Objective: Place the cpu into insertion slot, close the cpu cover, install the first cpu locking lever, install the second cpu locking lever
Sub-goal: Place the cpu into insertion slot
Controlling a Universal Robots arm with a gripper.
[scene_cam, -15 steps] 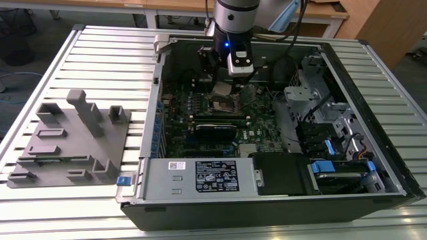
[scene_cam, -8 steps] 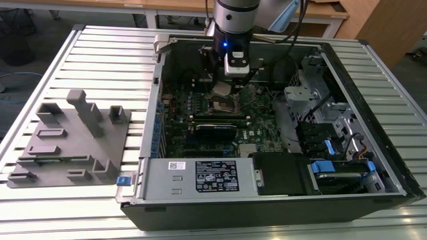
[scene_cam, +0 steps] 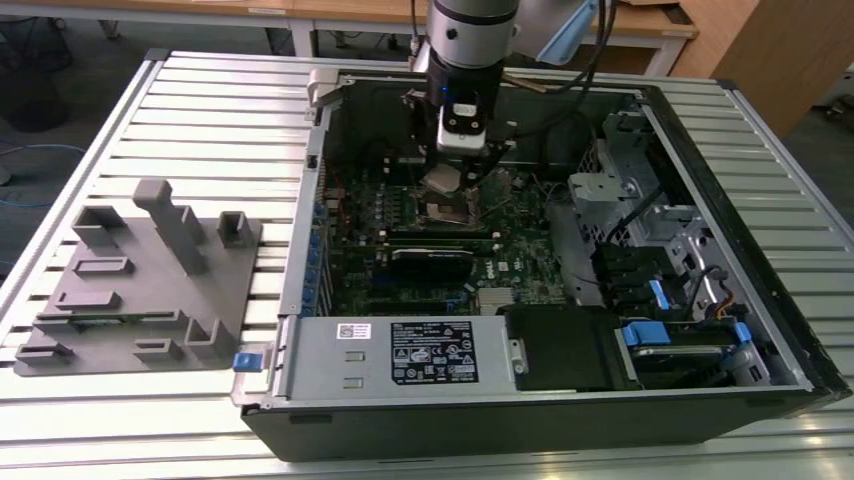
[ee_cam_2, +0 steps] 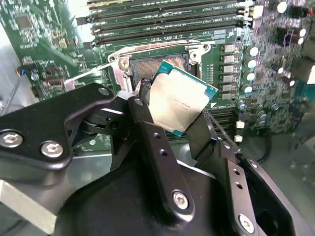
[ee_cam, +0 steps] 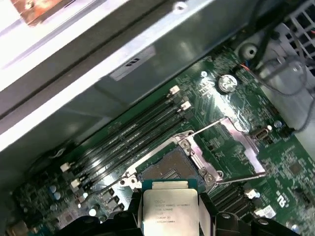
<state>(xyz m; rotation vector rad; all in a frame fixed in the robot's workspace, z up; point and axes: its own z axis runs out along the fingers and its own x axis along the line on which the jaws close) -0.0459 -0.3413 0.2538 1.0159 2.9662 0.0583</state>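
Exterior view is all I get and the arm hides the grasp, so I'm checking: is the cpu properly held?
Observer: Yes. In the second wrist view the fingers clamp the cpu by two opposite edges, metal face showing.
Operator: Is the insertion slot free?
Observer: In the first wrist view the insertion slot shows a bare dark pin field; the cpu is not seated.
Operator: And the cpu cover?
Observer: The cpu cover is swung open, beside the slot.
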